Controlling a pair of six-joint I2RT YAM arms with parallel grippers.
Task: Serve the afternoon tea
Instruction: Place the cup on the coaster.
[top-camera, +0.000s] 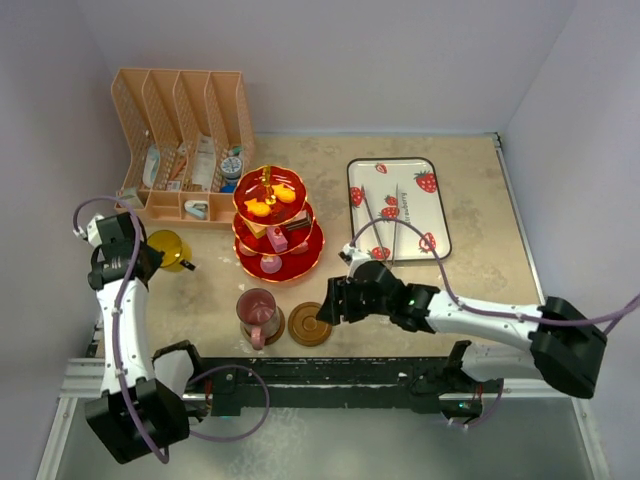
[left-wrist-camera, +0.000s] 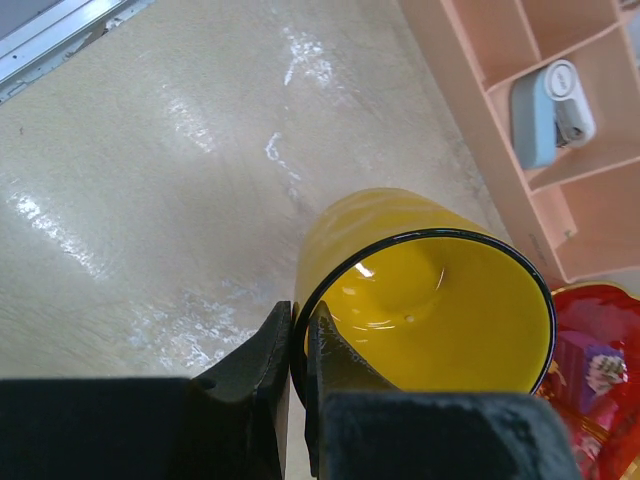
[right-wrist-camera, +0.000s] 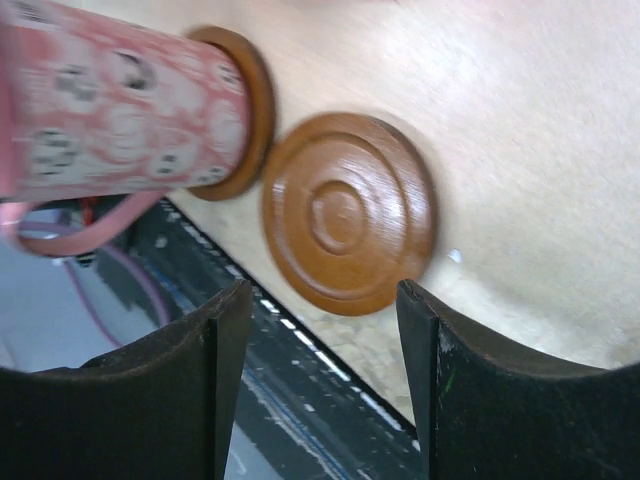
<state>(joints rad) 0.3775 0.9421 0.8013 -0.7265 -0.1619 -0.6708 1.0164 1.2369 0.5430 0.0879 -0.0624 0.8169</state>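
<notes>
The red three-tier stand (top-camera: 278, 225) with gold rims holds small toy cakes at the table's middle. A yellow mug (top-camera: 168, 248) hangs to its left, and my left gripper (left-wrist-camera: 298, 335) is shut on the mug's (left-wrist-camera: 430, 300) rim, one finger inside and one outside. The pink mug (top-camera: 259, 314) stands on a brown coaster near the front edge. A second brown wooden coaster (top-camera: 309, 324) lies bare just right of it. My right gripper (right-wrist-camera: 322, 310) hovers open beside this coaster (right-wrist-camera: 345, 210), nothing between its fingers; the pink mug (right-wrist-camera: 110, 105) shows at upper left.
A peach desk organiser (top-camera: 185, 140) with small items stands at the back left. A white strawberry-print tray (top-camera: 398, 205) with metal tongs lies at the back right. The black rail (top-camera: 330, 375) runs along the table's near edge.
</notes>
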